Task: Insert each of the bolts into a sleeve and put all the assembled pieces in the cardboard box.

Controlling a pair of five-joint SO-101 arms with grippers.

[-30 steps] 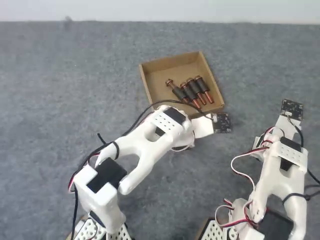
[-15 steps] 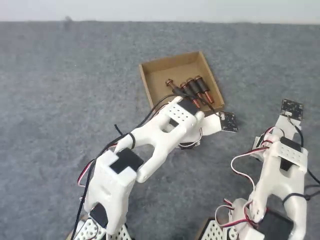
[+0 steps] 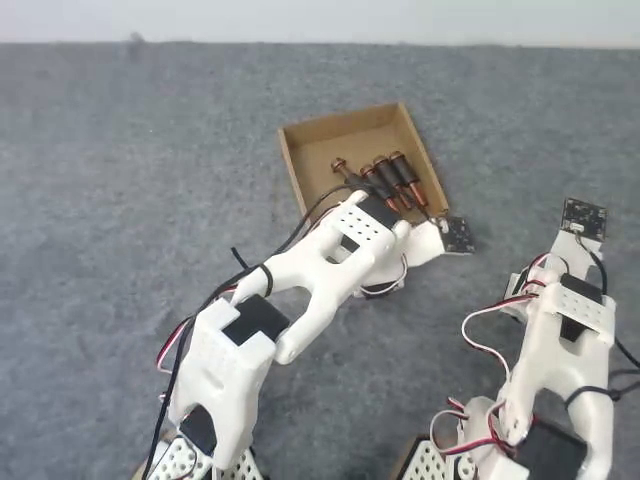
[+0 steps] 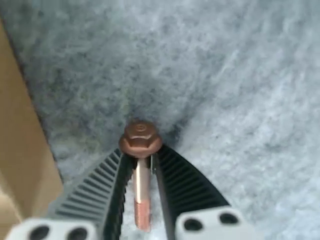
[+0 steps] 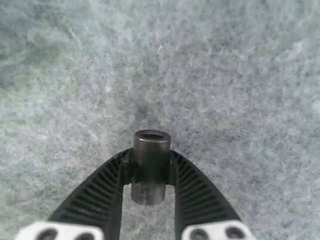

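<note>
My left gripper is shut on a copper bolt, head outward, its threaded shaft between the ribbed fingers, just above the grey carpet. The cardboard box wall lies right beside it. From above, the left arm stretches to the near right corner of the cardboard box, which holds several assembled bolt-and-sleeve pieces side by side. My right gripper is shut on a black sleeve, open end facing away, over bare carpet. The right arm stands at the right, apart from the box.
Grey carpet covers the whole table, with wide free room to the left of the box and between the two arms. A pale wall strip runs along the far edge.
The left arm has stretched forward and to the right, bringing its wrist up to the box's near right corner. The right arm has not moved.
</note>
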